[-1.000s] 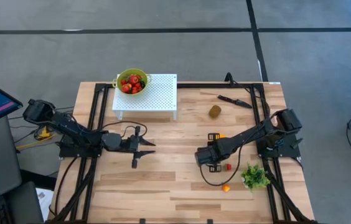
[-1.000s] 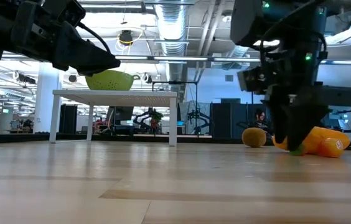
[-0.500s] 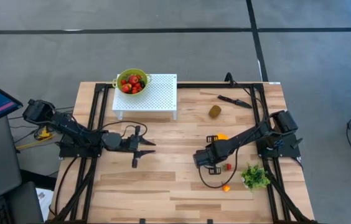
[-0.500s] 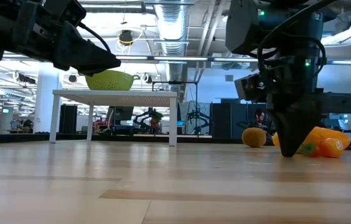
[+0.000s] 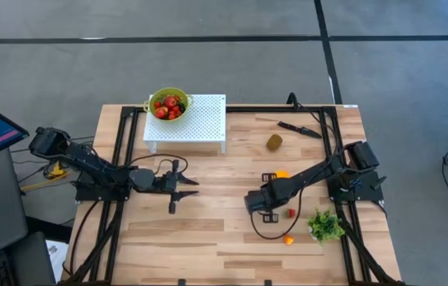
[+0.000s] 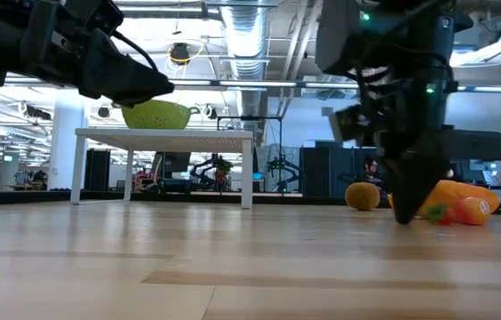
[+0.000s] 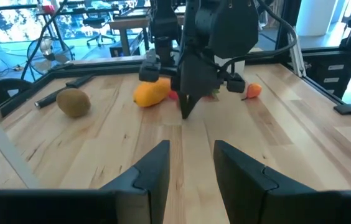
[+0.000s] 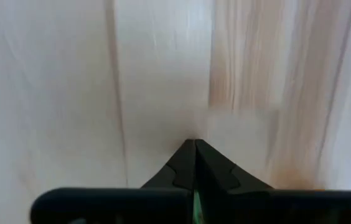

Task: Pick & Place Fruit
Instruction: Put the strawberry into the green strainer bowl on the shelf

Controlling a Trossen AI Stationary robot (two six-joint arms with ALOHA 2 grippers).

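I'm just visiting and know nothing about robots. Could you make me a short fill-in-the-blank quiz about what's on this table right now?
1. The green bowl of red fruit stands on a small white ____.
2. The right hand, down at the tabletop, has its fingers ____.
3. The black knife lies near the table's far ____ corner.

Missing words: stand; shut; right

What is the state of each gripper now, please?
Left gripper: open, holding nothing, above the table.
Right gripper: closed, empty, tips down at the tabletop.
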